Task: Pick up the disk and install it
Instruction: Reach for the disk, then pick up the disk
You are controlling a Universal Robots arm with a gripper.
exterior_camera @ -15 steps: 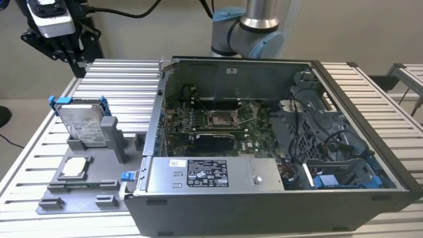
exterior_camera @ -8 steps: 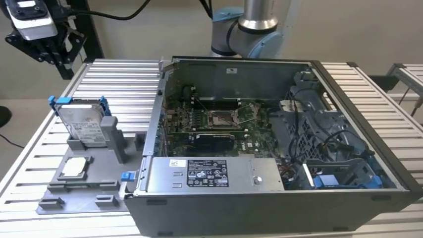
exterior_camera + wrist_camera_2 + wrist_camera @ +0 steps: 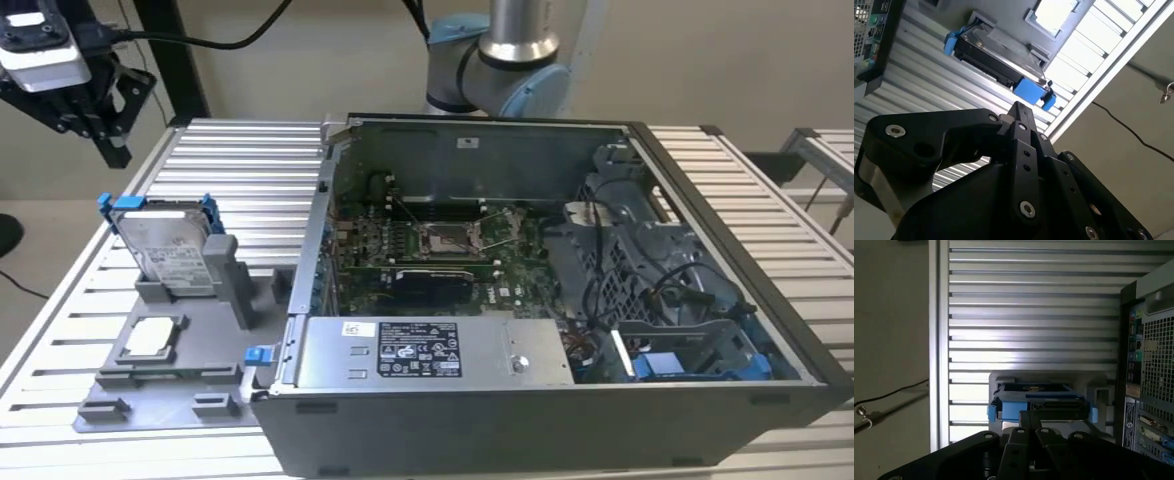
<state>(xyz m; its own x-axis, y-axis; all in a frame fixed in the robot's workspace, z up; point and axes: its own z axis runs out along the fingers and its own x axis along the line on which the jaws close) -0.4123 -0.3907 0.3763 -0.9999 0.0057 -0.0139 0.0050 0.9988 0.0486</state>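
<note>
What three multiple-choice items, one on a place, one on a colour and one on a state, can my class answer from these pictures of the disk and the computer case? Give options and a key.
1. Where is the disk?
A. In the grey holder, at the exterior view's left of the computer case
B. Inside the computer case
C. On the floor

2. What colour are the disk's carrier rails?
A. Red
B. Blue
C. Yellow

3. How is the computer case?
A. Shut on all sides
B. Wrapped in foil
C. Open, its board showing

Key:
1 A: the disk stands on edge in the holder, apart from the gripper.
2 B: blue shows at the disk's ends in both wrist views.
3 C: the board lies bare in the exterior view.
</note>
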